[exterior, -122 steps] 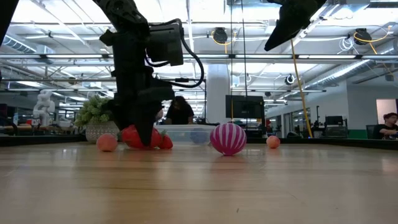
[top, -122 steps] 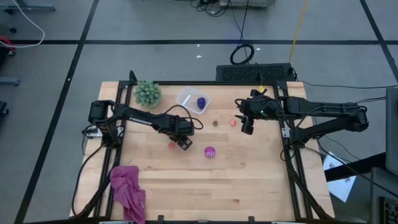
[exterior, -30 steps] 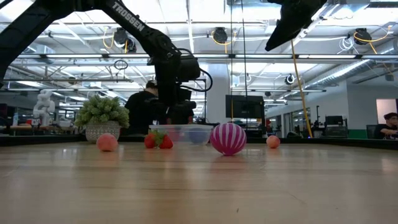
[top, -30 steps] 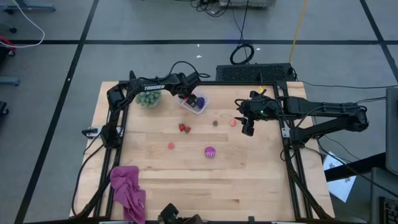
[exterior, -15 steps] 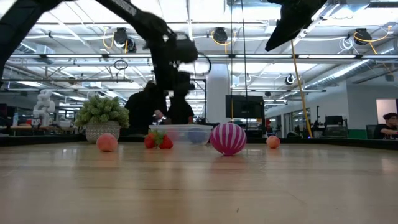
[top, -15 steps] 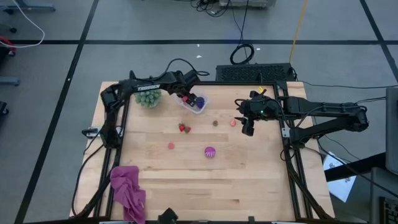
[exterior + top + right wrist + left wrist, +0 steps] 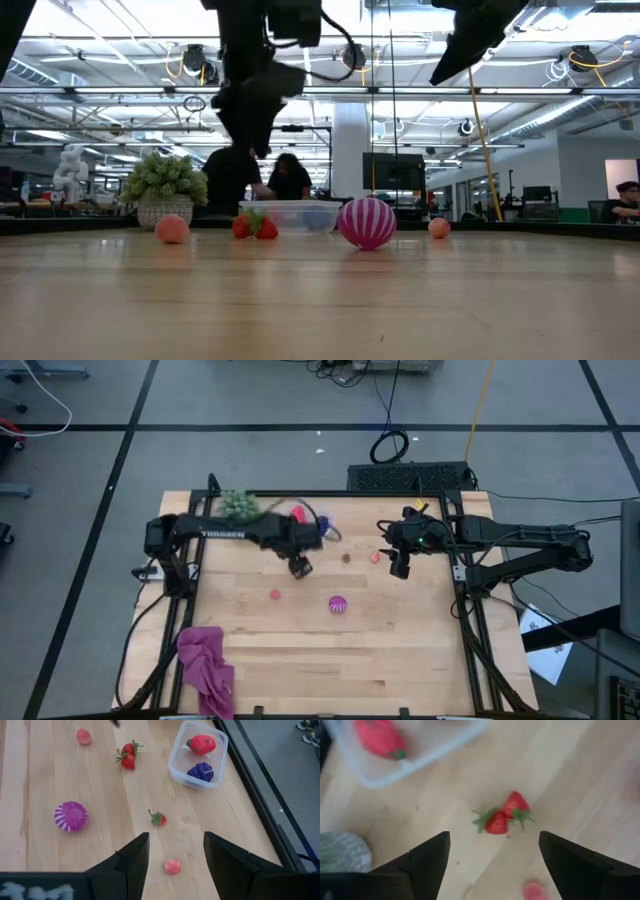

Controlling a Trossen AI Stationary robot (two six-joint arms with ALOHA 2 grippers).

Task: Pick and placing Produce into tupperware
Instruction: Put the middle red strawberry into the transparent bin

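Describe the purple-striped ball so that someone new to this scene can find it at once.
Start from the wooden table and look near its middle, nearer the front than the clear tub. There lies the ball, alone on bare wood. It is the only striped thing, magenta with pale lines, and bigger than the other loose pieces.

The tupperware (image 7: 198, 756) holds a red piece (image 7: 201, 743) and a purple piece (image 7: 201, 771).

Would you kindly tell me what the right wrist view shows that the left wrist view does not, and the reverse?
Only the right wrist view shows the striped magenta ball, the purple fruit in the tub, a lone small strawberry and the right gripper. Only the left wrist view shows the open left gripper. Both show the strawberry pair, the clear tub and the red fruit inside it.
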